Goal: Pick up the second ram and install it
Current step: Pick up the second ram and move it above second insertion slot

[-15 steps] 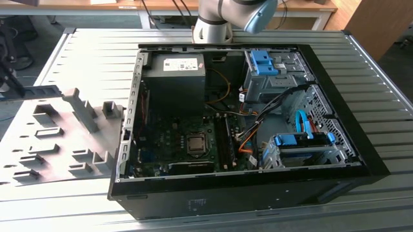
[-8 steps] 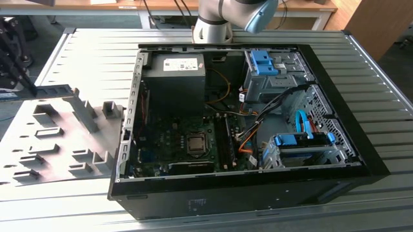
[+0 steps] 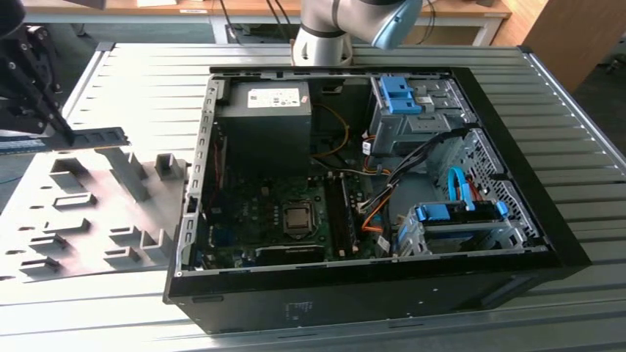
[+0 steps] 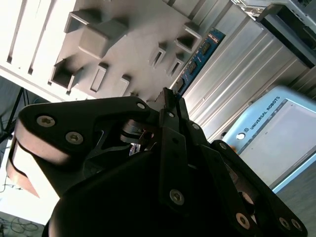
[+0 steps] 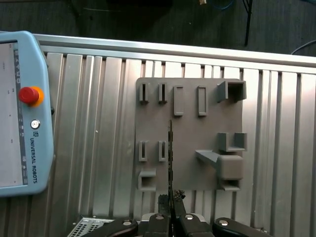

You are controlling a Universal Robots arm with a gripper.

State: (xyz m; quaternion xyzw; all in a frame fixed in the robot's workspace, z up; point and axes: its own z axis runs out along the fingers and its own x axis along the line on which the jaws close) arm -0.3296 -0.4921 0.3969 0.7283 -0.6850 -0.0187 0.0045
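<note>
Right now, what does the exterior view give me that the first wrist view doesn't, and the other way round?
Exterior view: the open computer case with its motherboard, to the exterior view's right of the holders. First wrist view: the teach pendant with its red button, beside the ribbed table. Both: the gripper shut on the second ram, and the grey holder plate.

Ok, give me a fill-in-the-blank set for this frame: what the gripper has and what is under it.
1. The gripper is ____ on the second ram.
2. In the first wrist view the ram is seen edge-on over the grey ____, which lies on the slatted metal table.
3. The round button on the teach pendant is ____.

Missing words: shut; holder plate; red.
</note>
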